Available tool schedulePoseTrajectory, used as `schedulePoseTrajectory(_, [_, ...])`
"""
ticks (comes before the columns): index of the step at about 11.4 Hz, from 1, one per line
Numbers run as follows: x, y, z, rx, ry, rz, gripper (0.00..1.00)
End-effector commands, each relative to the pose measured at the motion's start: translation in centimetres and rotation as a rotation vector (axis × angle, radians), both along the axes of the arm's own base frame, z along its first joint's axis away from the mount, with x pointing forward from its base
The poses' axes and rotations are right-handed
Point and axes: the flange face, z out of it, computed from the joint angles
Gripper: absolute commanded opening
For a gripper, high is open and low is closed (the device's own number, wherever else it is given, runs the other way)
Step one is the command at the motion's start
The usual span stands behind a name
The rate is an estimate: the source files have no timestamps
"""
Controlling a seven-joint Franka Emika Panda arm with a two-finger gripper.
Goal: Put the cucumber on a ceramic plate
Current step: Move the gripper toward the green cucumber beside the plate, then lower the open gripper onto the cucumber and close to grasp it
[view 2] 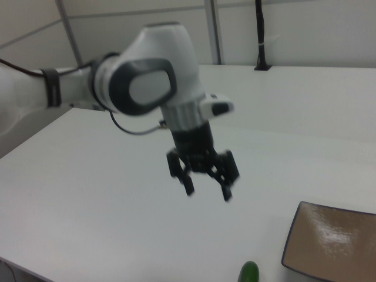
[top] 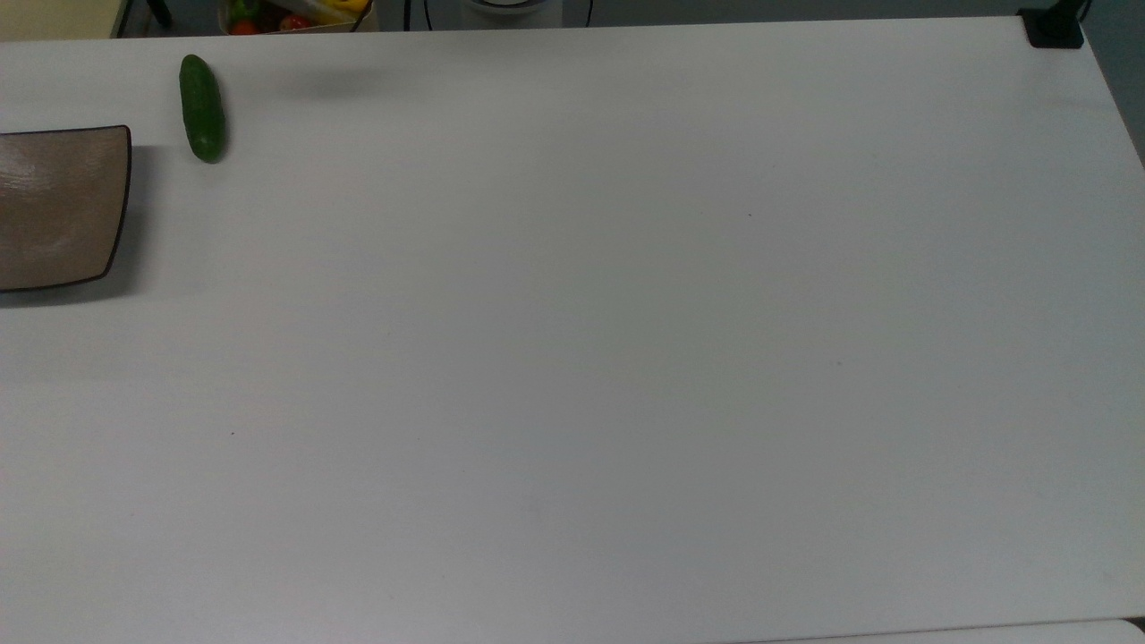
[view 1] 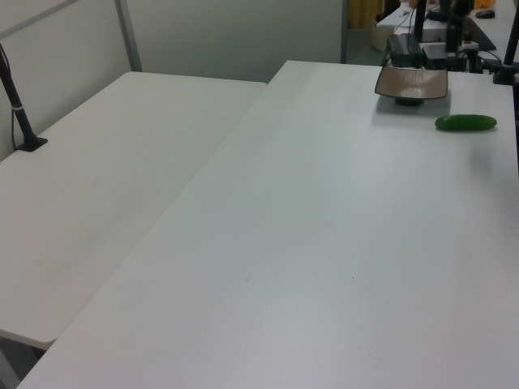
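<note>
In the top view, at the far left, the ceramic plate [top: 58,210] sits bare on the tabletop [top: 626,358]. Just to the top view's right of it, apart from its rim, lies the cucumber [top: 202,108]. In the right view the hand [view 2: 207,189] hangs above the tabletop, spread wide and holding nothing. Grasp, carry and placement all remain.
</note>
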Motion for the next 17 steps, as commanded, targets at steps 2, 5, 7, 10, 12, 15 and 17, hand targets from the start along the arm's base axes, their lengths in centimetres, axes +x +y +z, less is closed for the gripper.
schedulePoseTrajectory(2, [-2.5, -7.5, -8.0, 0.015, 0.053, 0.085, 1.00])
schedulePoseTrajectory(5, [-2.8, -11.0, -12.8, 0.043, 0.085, 0.065, 1.00])
schedulePoseTrajectory(7, [-2.6, -11.7, -15.3, 0.045, 0.117, 0.074, 1.00])
schedulePoseTrajectory(10, [-1.9, -11.2, -19.0, 0.075, 0.152, 0.092, 1.00])
schedulePoseTrajectory(12, [-1.2, -10.5, -21.4, 0.098, 0.177, 0.107, 1.00])
schedulePoseTrajectory(15, [-1.1, -10.4, -21.9, 0.106, 0.174, 0.106, 0.39])
schedulePoseTrajectory(17, [-1.1, -10.4, -21.9, 0.107, 0.176, 0.108, 0.17])
